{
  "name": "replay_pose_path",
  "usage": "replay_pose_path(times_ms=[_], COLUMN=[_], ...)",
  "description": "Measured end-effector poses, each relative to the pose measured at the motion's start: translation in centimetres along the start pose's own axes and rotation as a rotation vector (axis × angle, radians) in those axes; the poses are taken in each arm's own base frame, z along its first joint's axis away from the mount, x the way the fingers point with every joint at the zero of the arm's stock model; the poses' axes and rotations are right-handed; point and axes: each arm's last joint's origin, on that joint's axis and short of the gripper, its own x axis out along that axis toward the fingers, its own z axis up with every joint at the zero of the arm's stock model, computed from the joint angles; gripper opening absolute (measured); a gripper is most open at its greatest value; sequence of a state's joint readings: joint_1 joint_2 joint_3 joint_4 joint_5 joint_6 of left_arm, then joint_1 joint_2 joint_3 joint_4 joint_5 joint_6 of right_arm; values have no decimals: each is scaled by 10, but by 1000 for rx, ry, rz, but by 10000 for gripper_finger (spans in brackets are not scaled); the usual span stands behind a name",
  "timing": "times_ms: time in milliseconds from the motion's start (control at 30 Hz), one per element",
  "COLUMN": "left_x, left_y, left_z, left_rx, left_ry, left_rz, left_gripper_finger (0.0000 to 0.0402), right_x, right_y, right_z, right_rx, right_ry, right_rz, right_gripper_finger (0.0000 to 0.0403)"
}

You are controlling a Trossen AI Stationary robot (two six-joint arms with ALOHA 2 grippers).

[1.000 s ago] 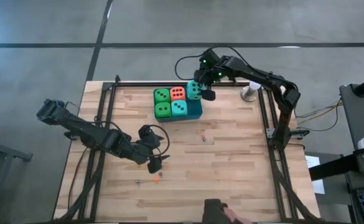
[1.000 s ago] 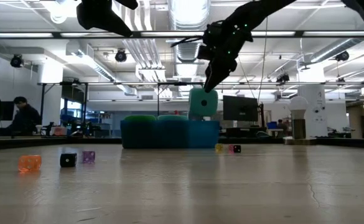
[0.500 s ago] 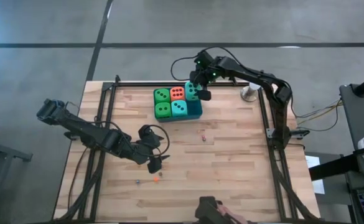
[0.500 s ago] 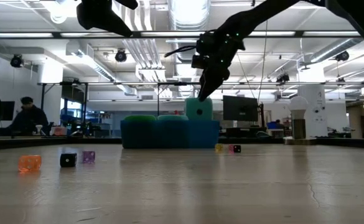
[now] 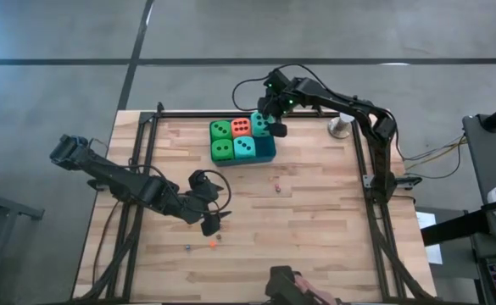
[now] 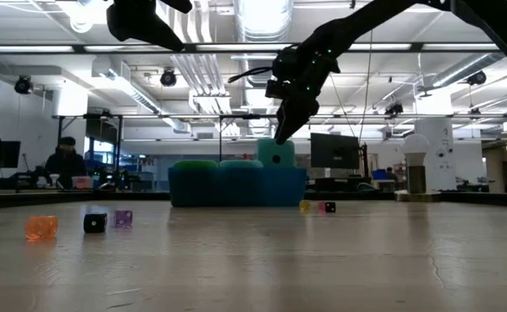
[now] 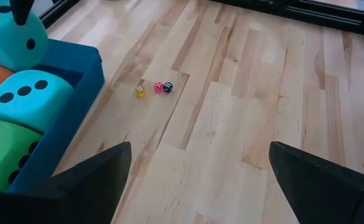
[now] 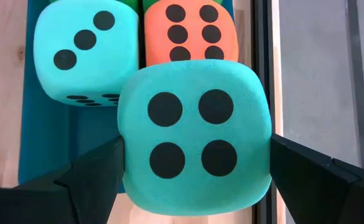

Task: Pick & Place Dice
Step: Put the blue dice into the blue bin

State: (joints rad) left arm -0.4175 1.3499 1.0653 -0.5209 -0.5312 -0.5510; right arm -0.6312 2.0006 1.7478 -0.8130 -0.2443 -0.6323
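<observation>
right wrist view: the right gripper (image 8: 194, 186) has its fingers spread either side of the teal four-pip die (image 8: 194, 146), which sits at the blue tray (image 5: 267, 151) corner beside the other dice. step: release. next: lift clear. left gripper (image 5: 211, 222), spread and empty, waits well short of the tray on the desk (image 5: 315, 212).

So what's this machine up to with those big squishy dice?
The right gripper is at the far right corner of the blue tray, its fingers on either side of a teal die with four pips facing the wrist camera. The die sits at the tray, higher than the other four dice: two green, one orange-red and one teal. The left gripper waits open over the near-left table, holding nothing.
</observation>
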Motion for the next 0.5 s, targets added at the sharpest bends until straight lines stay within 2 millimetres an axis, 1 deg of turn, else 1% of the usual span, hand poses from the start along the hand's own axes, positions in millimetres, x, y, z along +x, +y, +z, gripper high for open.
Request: replay_pose_path(times_ms=[367,500], left_x=[0,0], left_y=[0,0], left_z=[0,0], left_rx=[0,0], left_ry=[0,0], left_rz=[0,0], left_gripper_finger=[383,384], right_x=[0,0], right_y=[0,-1], right_z=[1,1], right_rx=[12,18], right_ry=[-13,-19], right_rz=[-2,-1], right_gripper_finger=[357,370])
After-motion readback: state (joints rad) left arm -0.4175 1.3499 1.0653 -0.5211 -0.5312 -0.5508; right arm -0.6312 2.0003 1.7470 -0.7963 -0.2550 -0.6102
